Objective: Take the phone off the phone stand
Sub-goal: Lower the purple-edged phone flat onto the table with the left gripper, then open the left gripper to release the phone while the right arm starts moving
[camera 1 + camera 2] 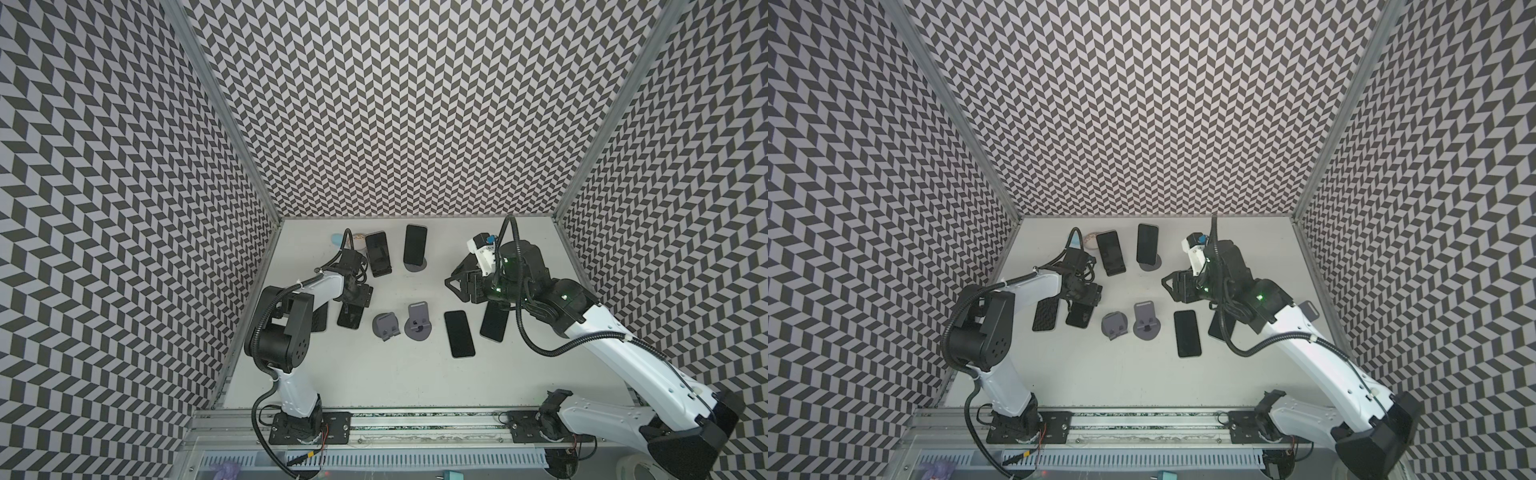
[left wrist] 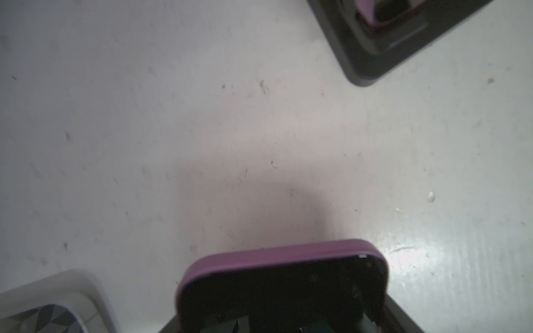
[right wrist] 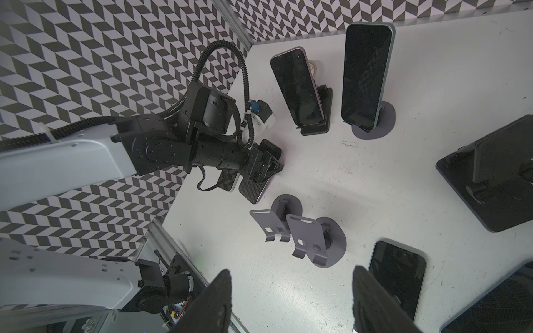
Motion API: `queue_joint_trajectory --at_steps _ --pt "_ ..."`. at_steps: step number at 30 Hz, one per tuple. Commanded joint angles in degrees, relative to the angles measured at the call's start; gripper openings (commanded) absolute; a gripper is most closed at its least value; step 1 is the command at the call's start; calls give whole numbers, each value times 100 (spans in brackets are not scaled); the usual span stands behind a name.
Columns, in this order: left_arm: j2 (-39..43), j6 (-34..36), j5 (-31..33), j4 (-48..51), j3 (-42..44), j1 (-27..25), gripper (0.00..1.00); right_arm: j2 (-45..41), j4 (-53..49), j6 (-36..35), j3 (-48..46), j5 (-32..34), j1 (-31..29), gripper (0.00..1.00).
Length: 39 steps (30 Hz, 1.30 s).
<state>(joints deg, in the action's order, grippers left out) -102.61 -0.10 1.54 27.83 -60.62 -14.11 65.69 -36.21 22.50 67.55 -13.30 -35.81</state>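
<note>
Nearest the arm bases, on the white tabletop [image 1: 374,374], a black slab phone [image 1: 459,333] lies flat, screen up. It is just right of the landmark: an empty grey sheet-metal phone stand on a round base [image 1: 417,322], mid-table. Further right of that stand a second dark phone [image 1: 494,324] lies flat, far end hidden under the right arm. Close beside the landmark, on its left, a shorter empty grey stand [image 1: 386,326].

Well left of the landmark: phone in a purple case [image 2: 277,288], off any stand, apparently flat on the table, screen up. Over it the left gripper [image 1: 352,305], jaws straddling the phone's long sides. Clenched or released, cannot tell; the wrist view shows only the purple end. Further left again, a light-cased phone [image 1: 1045,316] lying flat, glass mirroring the chevron wall.

Beyond and right of the landmark the right gripper [image 3: 292,272] hovers above the table, black fingers [image 3: 213,302] spread wide, nothing between them.

Farthest, beyond the landmark: two phones propped upright. A purple-edged phone [image 3: 297,86] leans on a black rectangular stand [image 3: 315,127], beyond-left. A green-edged phone [image 3: 364,75] rests on a grey round-based stand [image 3: 375,131], almost straight beyond. Both screens dark, facing the arm bases.
</note>
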Motion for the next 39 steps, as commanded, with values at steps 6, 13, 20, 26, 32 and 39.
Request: queue_joint_trajectory --at_steps 6,13,20,26,32,39 --pt "-217 -56 83 416 331 154 76 -161 163 9 -40 -16 -11 64" --pt "-304 -86 65 433 314 154 79 -202 175 34 -48 -6 -8 64" --pt "-310 -91 66 432 355 163 81 -254 190 59 -110 3 -5 64" --pt "-230 -155 -13 398 329 171 81 -241 218 81 -103 -15 -5 64" --pt "30 -253 -42 415 229 172 83 -188 211 48 18 12 -5 64" --pt "330 -278 -40 486 102 185 86 -6 167 -9 258 16 -10 64"
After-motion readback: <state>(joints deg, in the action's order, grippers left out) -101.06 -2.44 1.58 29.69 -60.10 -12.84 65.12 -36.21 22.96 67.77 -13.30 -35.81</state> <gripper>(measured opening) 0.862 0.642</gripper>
